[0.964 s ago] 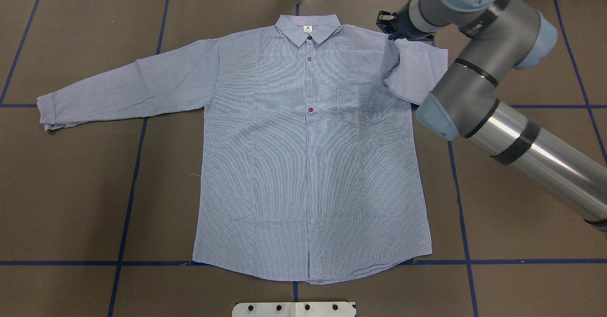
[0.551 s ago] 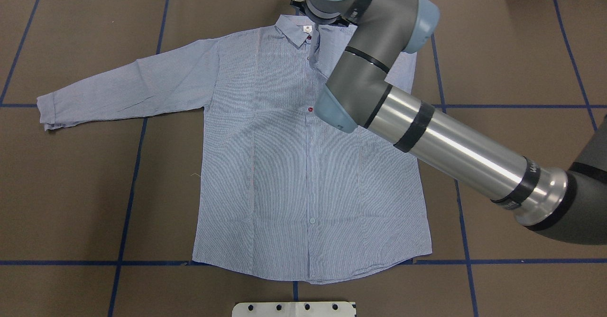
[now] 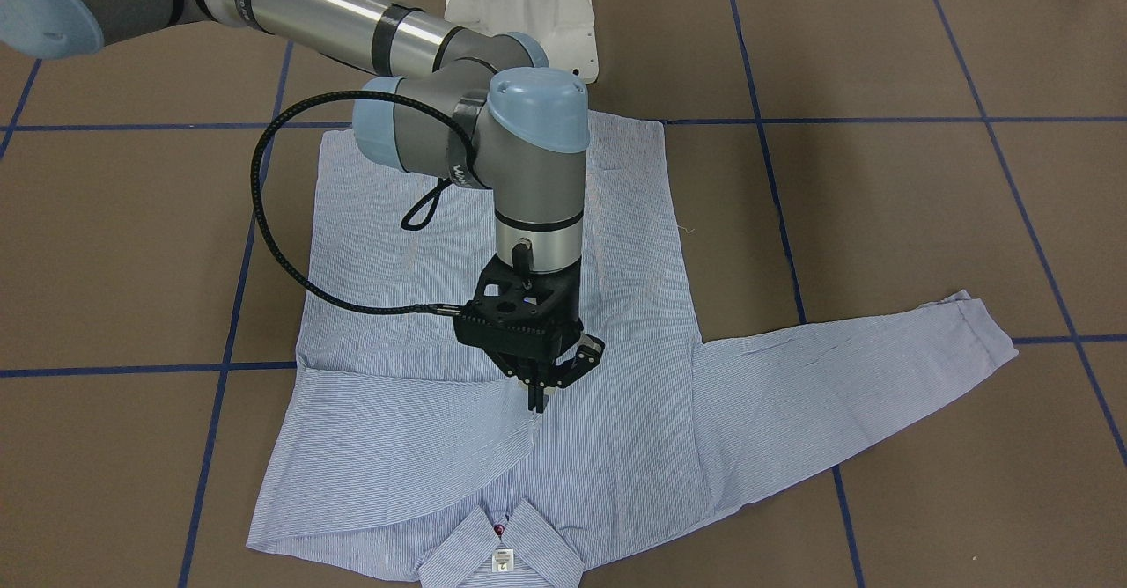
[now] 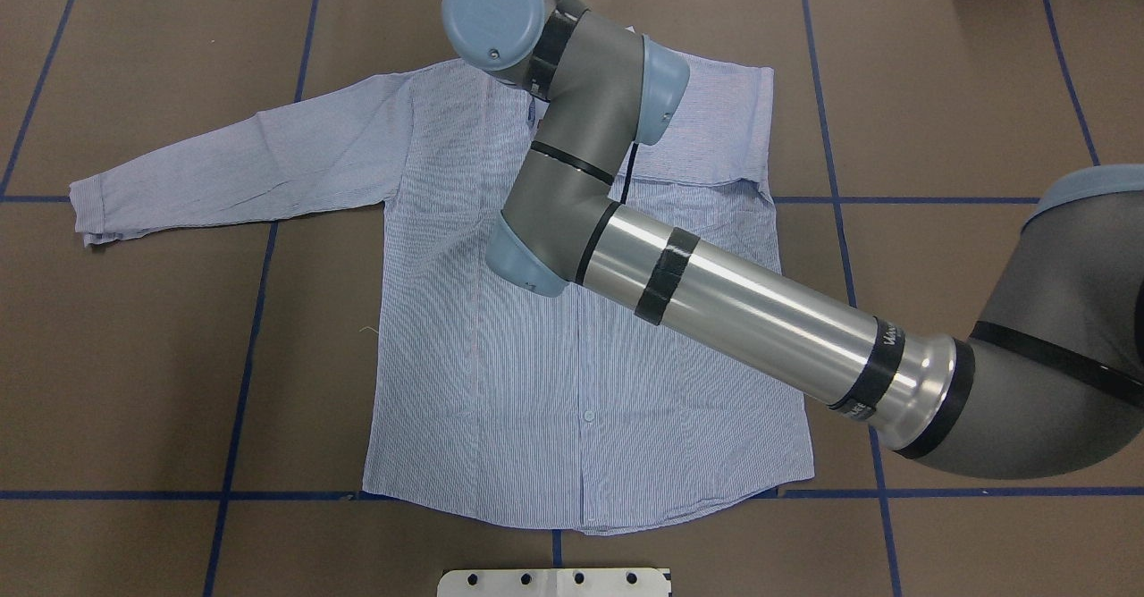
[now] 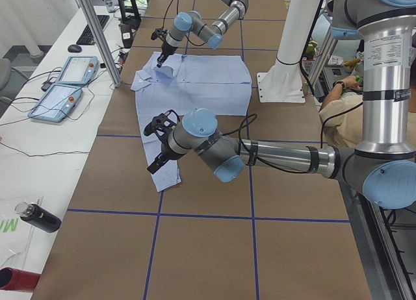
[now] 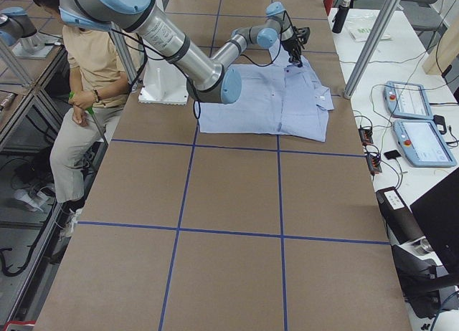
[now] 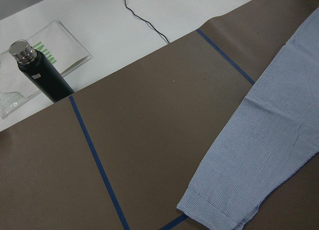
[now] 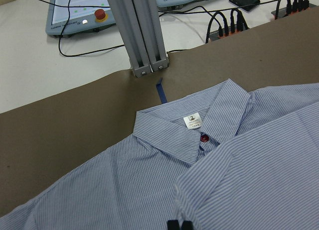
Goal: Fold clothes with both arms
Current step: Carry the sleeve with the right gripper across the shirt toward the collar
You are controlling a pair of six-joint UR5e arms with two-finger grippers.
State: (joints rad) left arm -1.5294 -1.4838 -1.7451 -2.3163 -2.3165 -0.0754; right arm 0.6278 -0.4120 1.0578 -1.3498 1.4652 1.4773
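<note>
We find the shirt (image 3: 634, 447) flat on the bench (image 3: 880, 218), one sleeve (image 3: 396, 456) folded across its chest and pinched tight by the right claw (image 3: 535, 405). The left claw (image 5: 158, 165) hovers, seemingly above the other cuff (image 7: 214, 212); we cannot tell how far it is open.

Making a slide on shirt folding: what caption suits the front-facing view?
Right gripper pinches one sleeve folded across the striped shirt spread on the brown table.
</note>
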